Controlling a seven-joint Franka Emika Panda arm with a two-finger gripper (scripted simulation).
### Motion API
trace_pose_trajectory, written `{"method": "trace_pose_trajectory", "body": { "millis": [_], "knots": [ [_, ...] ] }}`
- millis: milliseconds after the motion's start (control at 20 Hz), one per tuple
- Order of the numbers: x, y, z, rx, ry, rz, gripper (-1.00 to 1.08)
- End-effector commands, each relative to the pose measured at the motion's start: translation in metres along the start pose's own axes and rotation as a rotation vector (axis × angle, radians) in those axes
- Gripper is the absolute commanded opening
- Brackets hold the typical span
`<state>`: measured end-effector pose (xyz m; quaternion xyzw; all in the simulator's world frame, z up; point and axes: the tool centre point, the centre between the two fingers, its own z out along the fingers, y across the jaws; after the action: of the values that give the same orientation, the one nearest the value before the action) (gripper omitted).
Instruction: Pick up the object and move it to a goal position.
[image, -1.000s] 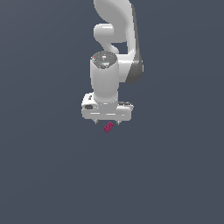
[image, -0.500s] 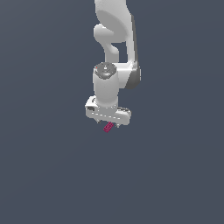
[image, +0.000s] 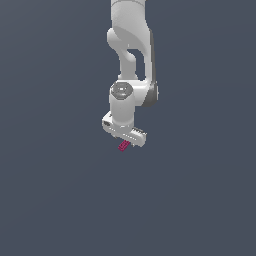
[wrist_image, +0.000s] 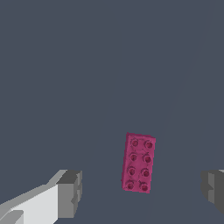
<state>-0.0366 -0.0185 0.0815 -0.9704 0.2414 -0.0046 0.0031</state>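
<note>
Between the two grey fingertip pads, in the wrist view, sits the tiny magenta studded toy brick, flat on the plain dark grey floor with eight studs facing up. Closer to neither pad by much, maybe a touch nearer the far-side one, and clear gaps on both sides, so touching neither. Long side roughly crosswise to the line joining the pads, slightly tilted.

Compared with half a second back: white arm wrist swung round a bit, gripper bar now slanted in the exterior view instead of level, and lower down over the brick. Brick itself in the same spot.

White two-finger gripper spread wide, nothing pinched. Loads of open floor all round the brick, no other objects anywhere, no walls or edges in sight.

Hard to make out: in the exterior view most of the brick pokes out under the gripper bar, only its upper right end covered by the hand. Fingers themselves basically invisible there. In the wrist view one pad is chopped off at the frame edge, the other fully in shot. Height of the pads above the floor: can't tell.
</note>
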Motion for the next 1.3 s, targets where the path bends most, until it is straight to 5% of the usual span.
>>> {"method": "trace_pose_trajectory", "body": {
  "millis": [0,1250],
  "knots": [
    [-0.005,0.003,0.008,-0.003,-0.003,0.044,1.00],
    [-0.015,0.009,0.067,-0.009,-0.007,0.106,1.00]
  ]
}}
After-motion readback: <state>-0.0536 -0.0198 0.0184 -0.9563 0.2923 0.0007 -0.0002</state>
